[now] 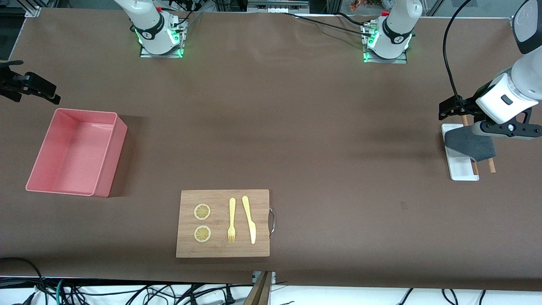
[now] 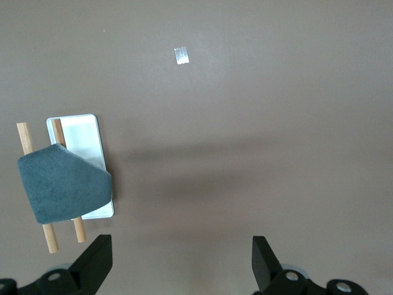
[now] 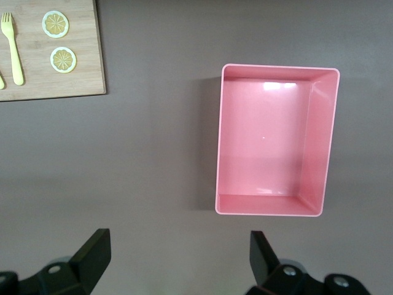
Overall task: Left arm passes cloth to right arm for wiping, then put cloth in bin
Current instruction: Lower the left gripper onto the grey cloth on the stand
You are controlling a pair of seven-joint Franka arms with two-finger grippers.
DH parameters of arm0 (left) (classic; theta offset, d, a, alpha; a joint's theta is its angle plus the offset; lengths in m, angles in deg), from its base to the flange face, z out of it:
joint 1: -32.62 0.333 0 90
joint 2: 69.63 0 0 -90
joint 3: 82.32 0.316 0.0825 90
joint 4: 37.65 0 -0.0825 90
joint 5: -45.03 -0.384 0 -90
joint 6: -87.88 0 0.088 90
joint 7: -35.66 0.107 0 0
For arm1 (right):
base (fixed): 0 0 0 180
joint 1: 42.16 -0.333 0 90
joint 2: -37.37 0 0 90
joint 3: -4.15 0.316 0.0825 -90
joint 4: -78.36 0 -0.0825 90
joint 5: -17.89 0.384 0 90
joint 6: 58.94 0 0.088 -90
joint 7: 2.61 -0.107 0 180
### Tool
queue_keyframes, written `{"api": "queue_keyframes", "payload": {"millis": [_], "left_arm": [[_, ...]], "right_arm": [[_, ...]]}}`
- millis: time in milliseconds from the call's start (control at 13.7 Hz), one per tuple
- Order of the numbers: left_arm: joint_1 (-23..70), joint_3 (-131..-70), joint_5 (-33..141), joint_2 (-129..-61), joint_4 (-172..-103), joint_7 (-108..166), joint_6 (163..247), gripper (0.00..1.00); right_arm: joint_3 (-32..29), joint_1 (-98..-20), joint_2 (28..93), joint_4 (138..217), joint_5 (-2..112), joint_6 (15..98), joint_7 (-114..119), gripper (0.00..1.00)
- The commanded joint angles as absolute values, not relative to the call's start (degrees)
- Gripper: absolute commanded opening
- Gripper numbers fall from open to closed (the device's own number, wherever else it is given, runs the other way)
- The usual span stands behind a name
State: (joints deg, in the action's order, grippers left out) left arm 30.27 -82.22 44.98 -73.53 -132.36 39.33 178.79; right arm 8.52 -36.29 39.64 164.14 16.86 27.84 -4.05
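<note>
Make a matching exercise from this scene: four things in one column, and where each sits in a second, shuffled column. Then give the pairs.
Things:
1. cloth
2. fork
3. bin
4. left gripper

Places or states:
A. on the wooden cutting board, beside the knife
B. at the right arm's end of the table
C. draped over two wooden sticks and the white tray
D. open, holding nothing, in the air by the tray

Pairs: 1-C, 2-A, 3-B, 4-D
</note>
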Motion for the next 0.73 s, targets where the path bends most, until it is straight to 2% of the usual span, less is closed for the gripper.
{"api": "queue_keyframes", "payload": {"millis": [0,365,658], "left_arm": [[29.90,-81.70,43.37,-74.47,-130.55,45.74,175.33,1.00],[30.16,-81.96,35.04,-81.04,-130.56,54.12,174.19,1.00],[29.37,-82.05,27.40,-91.93,-130.47,54.29,171.99,1.00]], "right_arm": [[8.63,-36.27,40.10,162.92,16.31,27.45,-3.49,1.00],[8.72,-36.36,40.10,162.92,16.40,27.54,-3.49,1.00],[8.72,-36.36,40.10,162.92,16.40,27.54,-3.49,1.00]]}}
